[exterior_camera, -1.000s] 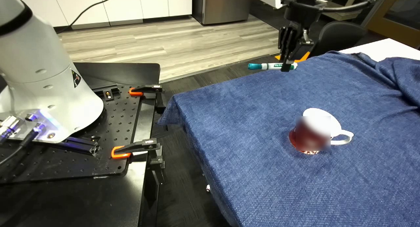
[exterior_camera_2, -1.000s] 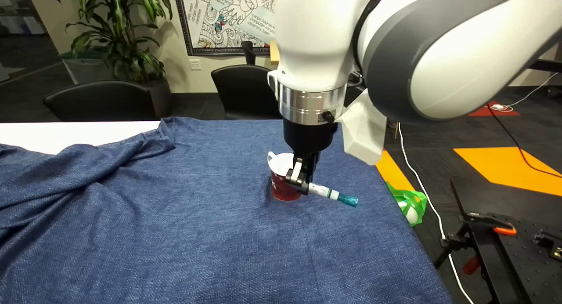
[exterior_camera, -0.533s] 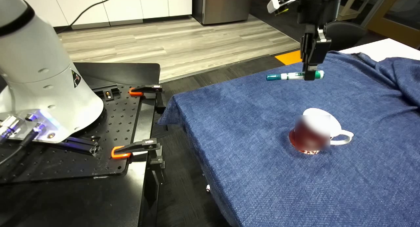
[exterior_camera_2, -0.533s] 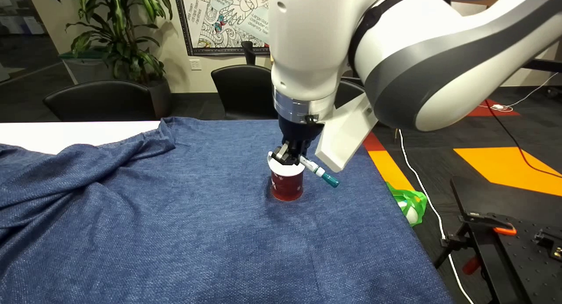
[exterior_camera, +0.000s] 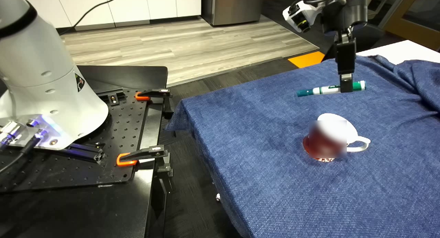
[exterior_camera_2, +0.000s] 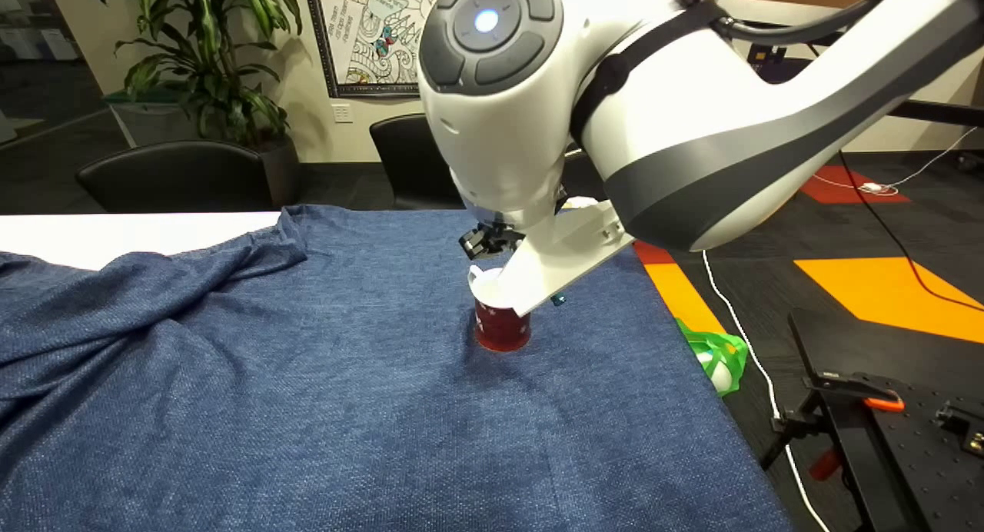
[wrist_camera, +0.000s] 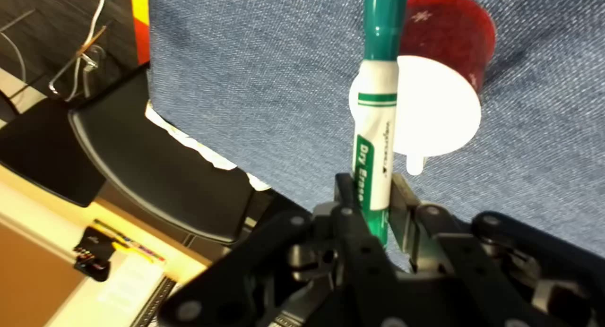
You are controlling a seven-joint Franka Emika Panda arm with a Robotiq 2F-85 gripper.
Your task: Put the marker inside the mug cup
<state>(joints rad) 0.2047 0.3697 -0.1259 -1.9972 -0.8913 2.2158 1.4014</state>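
Evidently held aloft, the marker point(wrist_camera: 376, 114) hangs higher than the mug point(exterior_camera: 326, 138), apart from it.

The gripper point(wrist_camera: 372, 190) is clamped on the marker toward the end away from its teal cap point(wrist_camera: 384, 27). The marker should be light, stiff and smooth, liable to swivel if pinched loosely; this off-centre hold looks right, as tipping the cap toward the mug would leave the gripper above it.

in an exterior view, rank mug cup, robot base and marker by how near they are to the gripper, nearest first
1. Marker: held in the gripper.
2. Mug cup: on the blue cloth, lower than the gripper.
3. Robot base: off the cloth, at the picture's left.
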